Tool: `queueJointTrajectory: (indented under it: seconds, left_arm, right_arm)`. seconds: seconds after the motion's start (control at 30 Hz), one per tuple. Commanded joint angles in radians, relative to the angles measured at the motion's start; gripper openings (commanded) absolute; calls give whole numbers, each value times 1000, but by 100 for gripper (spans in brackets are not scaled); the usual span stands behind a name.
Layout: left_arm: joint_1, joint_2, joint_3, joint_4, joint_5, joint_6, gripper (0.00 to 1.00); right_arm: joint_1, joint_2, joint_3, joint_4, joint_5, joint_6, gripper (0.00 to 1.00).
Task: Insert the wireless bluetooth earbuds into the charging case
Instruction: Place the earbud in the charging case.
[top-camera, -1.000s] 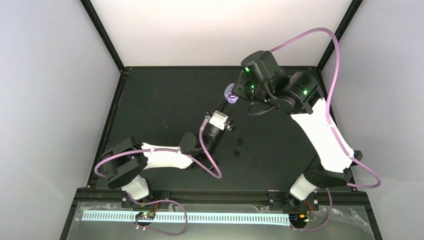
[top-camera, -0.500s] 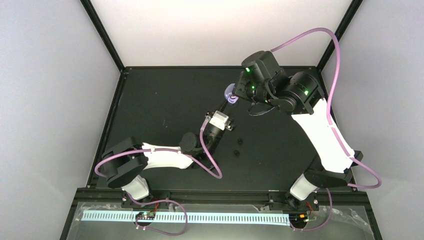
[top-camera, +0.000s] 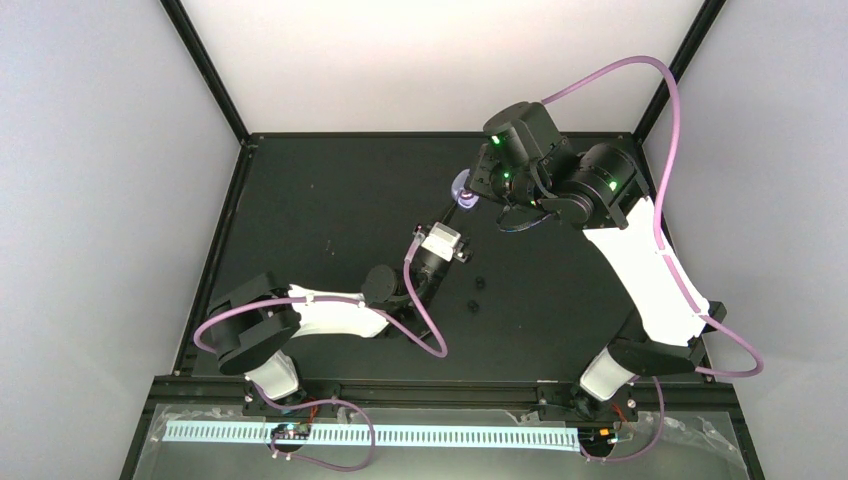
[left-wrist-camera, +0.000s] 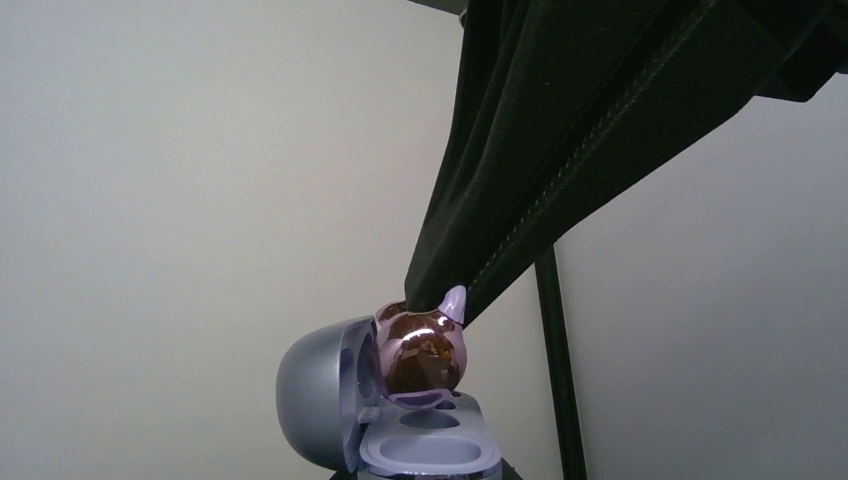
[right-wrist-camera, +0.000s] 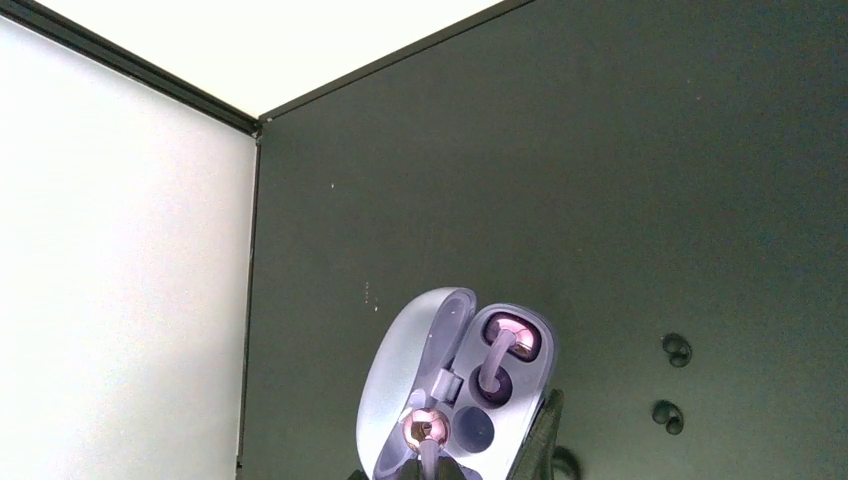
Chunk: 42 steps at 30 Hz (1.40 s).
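The charging case sat lifted off the black surface, up toward the upper middle of the overhead picture, with its rounded lid swung open to the left. From the right wrist's view I could see one glossy pink earbud already bedded in the upper hollow of the case, near the middle of the frame. The lower hollow beside it was bare. The other pink earbud hung right at the mouth of the case, just by the hinge and touching or nearly touching the rim. The right pincer came down on it from the upper right of the left wrist's picture, its dark fingers pressed together on the top of that bud. The left pincer reached up from the lower left of the overhead picture and met the case from below. Its fingers were partly hidden, but they were clamped on the case. Two small black buds lay loose on the surface at the lower right of the right wrist's frame, one a little below the other and both well apart from the case.
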Motion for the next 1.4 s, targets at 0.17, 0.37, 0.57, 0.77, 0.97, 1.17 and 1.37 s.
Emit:
queueJointTrajectory:
  seconds: [0.17,0.37,0.57,0.77,0.97,1.17,1.37]
  left_arm:
    - [7,1,24,114,4,-7,2]
    - [7,-3,24,114,9,-7,2]
    - [7,-7,18,114,14,-8,2]
    - [7,-15,11,114,22,-8,2]
    - [7,-29,1,115,30,-7,2]
    - [7,-39,-9,115,35,-8,1]
    - [7,-38,-9,114,34,-9,2]
  right_arm:
    - [3,-35,-21,-11,-1,-9,1]
    - [7,-38,-57,6,-11,-11,1]
    - [7,-38,-69,15,1,-13,1]
    - [7,-33,-86,19,10,-15,1]
    - [7,-32,-108,26,21,-15,1]
    - [7,-32,-139,49,13,-15,1]
    - [8,-32,-128,52,5,-14,1]
